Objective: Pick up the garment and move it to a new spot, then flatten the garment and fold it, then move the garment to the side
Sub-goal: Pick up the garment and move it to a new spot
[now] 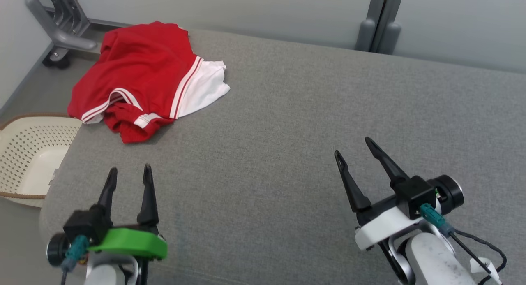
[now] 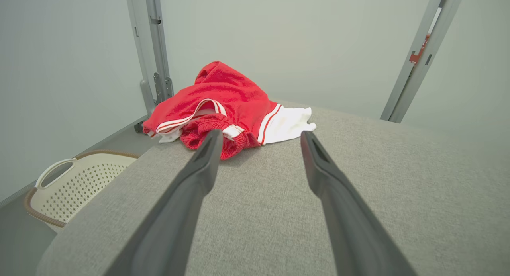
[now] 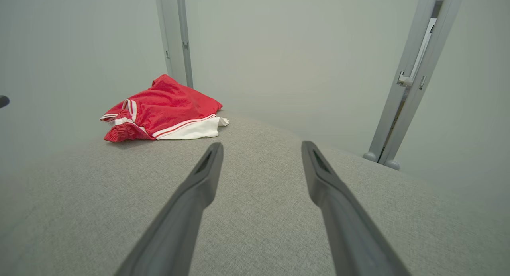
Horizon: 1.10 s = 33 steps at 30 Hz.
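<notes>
- Starting at the far left, a cream basket [image 1: 33,153] with a perforated wall sits on the floor, just beside the rounded left edge of the table [image 1: 287,124].
- Behind it, up by the wall, there's a grey metal stand [image 1: 61,26] on a small dark wheel.
- Now the garment [image 1: 139,79]: red with white stripes and a white panel, bunched in a loose heap on the table's far left corner. Its left side reaches right out to the table's edge.
- Moving in, the left end effector [image 1: 130,168] is low at the near left. Its two dark fingers are spread apart with nothing between them. They point up toward the garment, clear of it. From its own wrist camera, the heap lies straight ahead, just past the fingertips.
- Across the grey cloth top, the right end effector [image 1: 352,147] sits at the near right. Its fingers are also spread and hold nothing. They lean slightly leftward, well apart from the garment, which sits off to the left in its wrist camera.
- Far right at the back, a grey upright post [image 1: 382,26] stands against the pale wall behind the table.
</notes>
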### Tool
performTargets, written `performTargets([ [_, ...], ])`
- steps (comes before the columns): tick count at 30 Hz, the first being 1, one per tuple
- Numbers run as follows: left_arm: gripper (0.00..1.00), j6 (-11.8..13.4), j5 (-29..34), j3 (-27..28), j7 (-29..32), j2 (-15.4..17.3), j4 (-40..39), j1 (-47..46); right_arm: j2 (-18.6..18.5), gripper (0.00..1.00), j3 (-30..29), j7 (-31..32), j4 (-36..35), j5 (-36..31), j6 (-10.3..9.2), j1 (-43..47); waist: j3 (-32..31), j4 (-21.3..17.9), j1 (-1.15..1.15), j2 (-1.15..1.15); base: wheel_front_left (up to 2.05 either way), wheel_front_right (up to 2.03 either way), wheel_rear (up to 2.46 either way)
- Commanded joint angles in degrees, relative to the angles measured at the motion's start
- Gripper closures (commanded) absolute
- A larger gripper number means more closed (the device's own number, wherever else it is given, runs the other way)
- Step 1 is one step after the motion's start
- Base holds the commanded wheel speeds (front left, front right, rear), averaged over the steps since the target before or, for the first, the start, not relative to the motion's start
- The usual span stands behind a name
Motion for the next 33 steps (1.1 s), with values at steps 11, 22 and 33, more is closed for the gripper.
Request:
performTargets([
  [11,0.00,-2.9,-11.0,1.8,10.1,9.0,9.0,-33.8,-7.0,0.00,2.5,-0.2,-4.8,0.8,-0.03,-10.2,29.7,-9.9,0.00,0.00,0.00,0.00,0.00],
  [22,0.00,1.6,-15.4,5.0,21.1,16.7,31.3,-51.9,-12.3,0.00,3.9,0.0,-7.9,1.4,-0.03,-12.1,36.1,-11.7,0.00,0.00,0.00,0.00,0.00],
  [33,1.00,2.5,-12.4,3.4,16.7,22.0,42.3,-55.3,-11.6,0.00,3.5,0.3,-6.4,1.6,-0.06,-6.7,30.7,-11.3,0.00,0.00,0.00,0.00,0.00],
])
